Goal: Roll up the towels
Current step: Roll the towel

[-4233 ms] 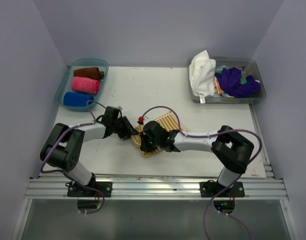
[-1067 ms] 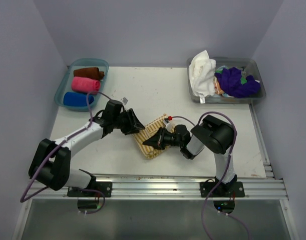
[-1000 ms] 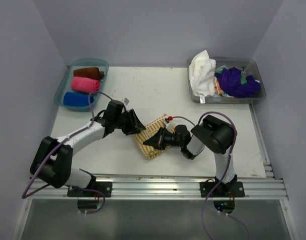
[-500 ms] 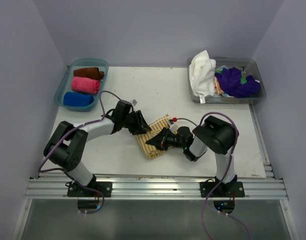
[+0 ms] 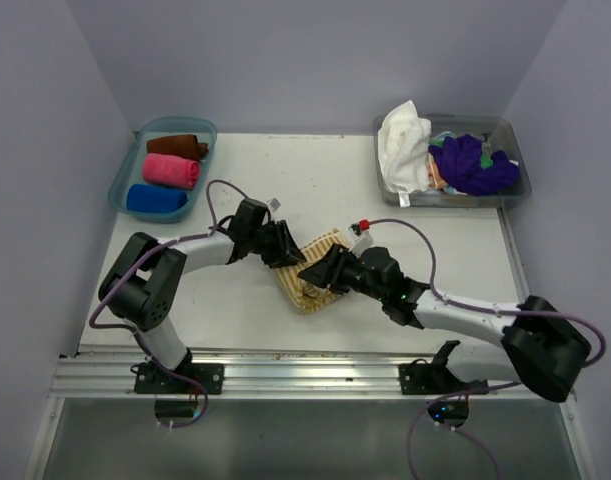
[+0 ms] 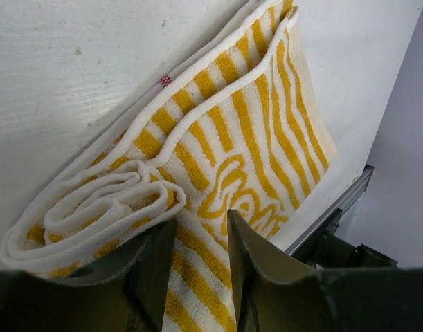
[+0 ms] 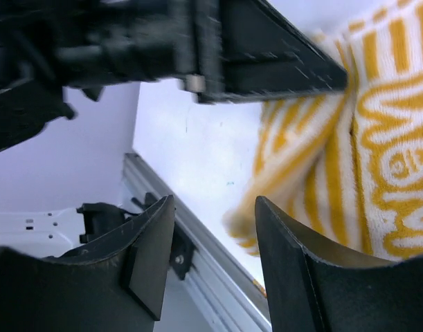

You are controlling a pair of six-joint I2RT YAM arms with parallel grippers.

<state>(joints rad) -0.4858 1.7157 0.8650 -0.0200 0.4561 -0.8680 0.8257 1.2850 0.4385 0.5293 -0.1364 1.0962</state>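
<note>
From above, the yellow striped towel [image 5: 323, 242] lies on the white table [image 5: 285, 170] near its front edge, about midway between the two arms and partly folded over itself. The left gripper [image 5: 285, 250] sits at its far left edge and the right gripper [image 5: 318, 272] is over its middle, the two close together. A blue tray [image 5: 120, 180] at the back left holds three rolled towels in a row: a brown towel [image 5: 177, 146], a pink towel [image 5: 171, 170] and a blue towel [image 5: 155, 199]. A clear bin [image 5: 512, 190] at the back right holds a loose white towel [image 5: 403, 145] and a purple towel [image 5: 470, 165]. In the left wrist view, the left gripper [image 6: 199, 228] has its fingers a narrow gap apart just above the striped towel [image 6: 253, 138]. Nothing is pinched between them, and the towel's bunched, folded end lies beside the left finger. In the right wrist view, the right gripper [image 7: 214, 207] has its fingers well apart and holds nothing. The striped towel [image 7: 377, 138] lies ahead of them to the right, with the left gripper [image 7: 266, 62] across the top of the view.
</note>
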